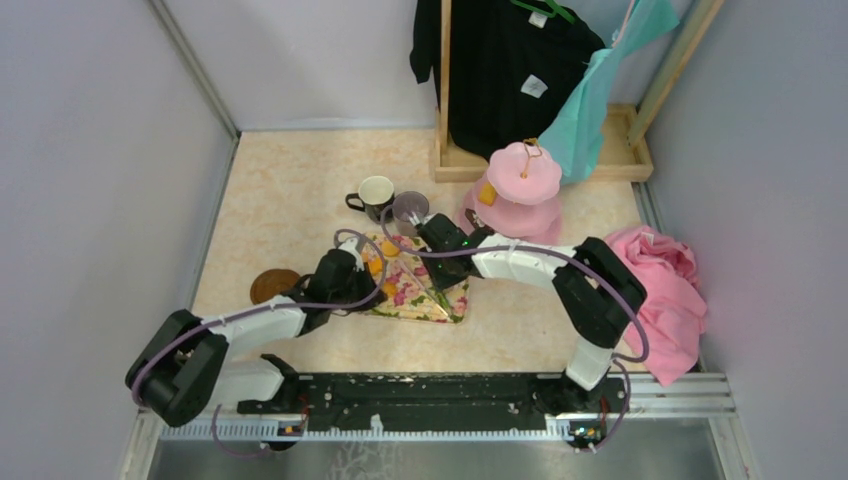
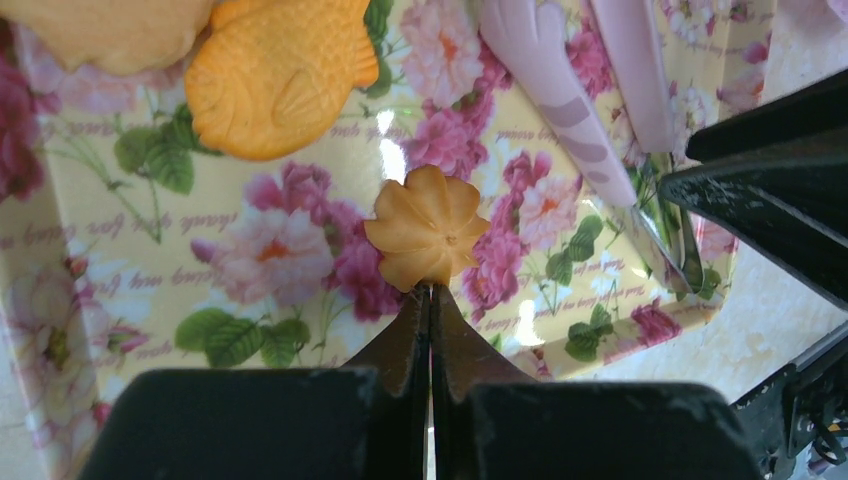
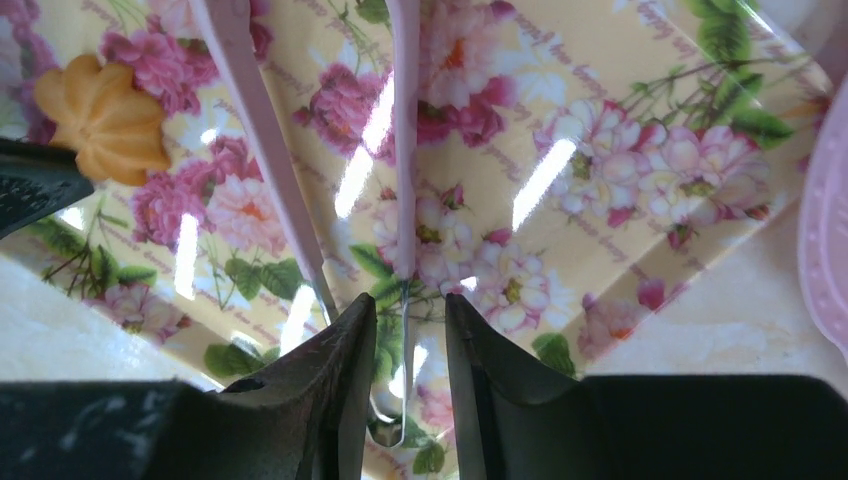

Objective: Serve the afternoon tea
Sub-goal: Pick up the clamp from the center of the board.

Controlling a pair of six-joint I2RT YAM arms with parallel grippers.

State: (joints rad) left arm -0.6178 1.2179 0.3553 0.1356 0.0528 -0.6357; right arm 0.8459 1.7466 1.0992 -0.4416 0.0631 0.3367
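Note:
A flower-shaped yellow snack point(image 2: 427, 238) lies on the flower-patterned tray point(image 2: 120, 250), with an orange fish-shaped snack point(image 2: 275, 80) and a yellow snack point(image 2: 110, 30) beyond it. My left gripper point(image 2: 430, 292) is shut, with its tips against the flower snack's near edge. My right gripper point(image 3: 408, 310) is open, and the metal end of pink tongs point(image 3: 405, 150) sits between its fingers. In the top view, the pink three-tier stand point(image 1: 522, 185) holds an orange snack point(image 1: 487, 192). The black mug point(image 1: 372, 193) and the smoky mug point(image 1: 410, 208) stand behind the tray. One brown coaster point(image 1: 274, 286) lies at the left.
A pink cloth point(image 1: 665, 290) lies at the right. A wooden rack base point(image 1: 620, 160) with hanging clothes stands at the back. The stand's rim point(image 3: 830, 250) is close to the right gripper. The two grippers point(image 1: 350, 275) point(image 1: 440, 235) are close together over the tray point(image 1: 420, 295).

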